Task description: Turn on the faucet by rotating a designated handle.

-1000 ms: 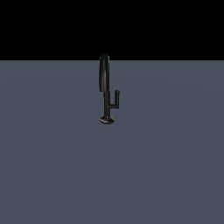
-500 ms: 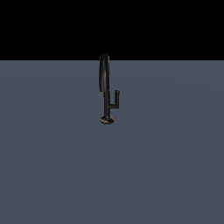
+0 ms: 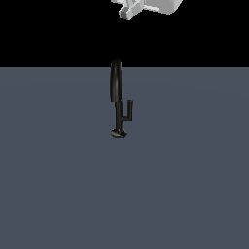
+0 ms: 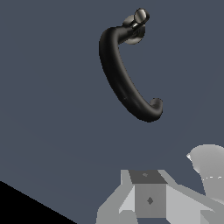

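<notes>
— White metal at the top edge of the exterior view: that is new. Half a second ago we saw only the faucet (image 3: pixel 116 99) on the grey table (image 3: pixel 58 185); now part of our arm (image 3: pixel 160 5) shows above it.

— So we judge the approach has begun, nothing more. The faucet stands where it stood, upright near the table's middle, and the handle (image 3: pixel 128 111) branches toward the exterior view's right with its tip turned up, just as before. No turn has been made.

— And the pincer?

— High above, well apart from the faucet. In the exterior view only a pale lump (image 3: pixel 127 11) pokes into frame. In the wrist view we look down on the arched spout (image 4: pixel 124 81), with grey parts of the pincer (image 4: pixel 151 199) at the frame's edge.

— Open or closed?

— We cannot tell from what is shown of the fingertips. It holds nothing we can see, and touches nothing.

— Then we reckon the descent to the handle is what lies ahead.
</notes>
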